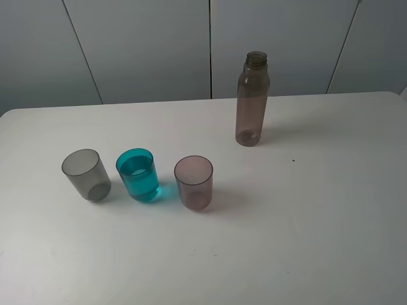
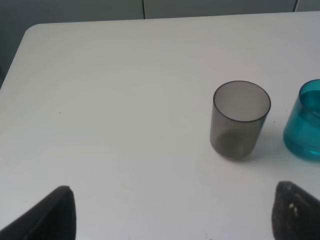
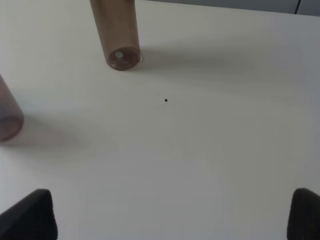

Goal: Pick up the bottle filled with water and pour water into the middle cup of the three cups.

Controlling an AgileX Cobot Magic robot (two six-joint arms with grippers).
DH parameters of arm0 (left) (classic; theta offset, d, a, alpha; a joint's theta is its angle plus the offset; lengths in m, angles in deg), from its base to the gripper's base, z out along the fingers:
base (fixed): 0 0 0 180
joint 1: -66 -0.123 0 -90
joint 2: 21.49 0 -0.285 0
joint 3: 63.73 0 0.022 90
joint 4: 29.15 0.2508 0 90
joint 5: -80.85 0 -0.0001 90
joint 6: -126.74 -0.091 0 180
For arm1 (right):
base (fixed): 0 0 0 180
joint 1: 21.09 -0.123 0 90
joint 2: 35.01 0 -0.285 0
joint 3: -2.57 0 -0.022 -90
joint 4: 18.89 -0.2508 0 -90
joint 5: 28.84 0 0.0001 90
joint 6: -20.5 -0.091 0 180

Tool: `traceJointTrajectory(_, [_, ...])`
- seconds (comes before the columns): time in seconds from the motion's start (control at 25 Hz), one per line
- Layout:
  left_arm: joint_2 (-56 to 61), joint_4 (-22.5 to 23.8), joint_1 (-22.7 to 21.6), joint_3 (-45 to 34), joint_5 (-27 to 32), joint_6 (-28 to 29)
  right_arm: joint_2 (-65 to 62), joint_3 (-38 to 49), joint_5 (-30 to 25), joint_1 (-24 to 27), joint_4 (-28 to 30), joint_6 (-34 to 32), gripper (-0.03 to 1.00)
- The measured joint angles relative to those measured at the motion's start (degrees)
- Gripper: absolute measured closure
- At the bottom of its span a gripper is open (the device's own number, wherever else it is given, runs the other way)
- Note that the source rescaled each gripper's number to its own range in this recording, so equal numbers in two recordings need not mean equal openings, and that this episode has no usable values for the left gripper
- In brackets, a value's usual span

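no text, label, brand, number or sign can be read in any view. the bottle (image 1: 252, 100) is plain, with no label, the three cups (image 1: 137, 175) carry no print, and the white table (image 1: 305, 210) shows only one small dark speck (image 3: 166, 100).

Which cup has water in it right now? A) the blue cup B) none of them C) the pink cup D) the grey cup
A: the teal-blue middle cup shows a water line partway up, while the grey cup and the pinkish cup look empty.
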Motion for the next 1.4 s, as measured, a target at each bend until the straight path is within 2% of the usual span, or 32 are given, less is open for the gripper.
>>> traceJointTrajectory(0.76, [0.0, 0.0, 0.0, 0.0, 0.0, 0.0, 0.0, 0.0, 0.09, 0.0, 1.34, -2.56, -0.03])
traceJointTrajectory(1.2, [0.0, 0.0, 0.0, 0.0, 0.0, 0.0, -0.25, 0.0, 0.14, 1.99, 1.46, -2.65, -0.03])
traceJointTrajectory(1.4, [0.0, 0.0, 0.0, 0.0, 0.0, 0.0, -4.5, 0.0, 0.14, 2.75, 1.46, -2.65, -0.03])
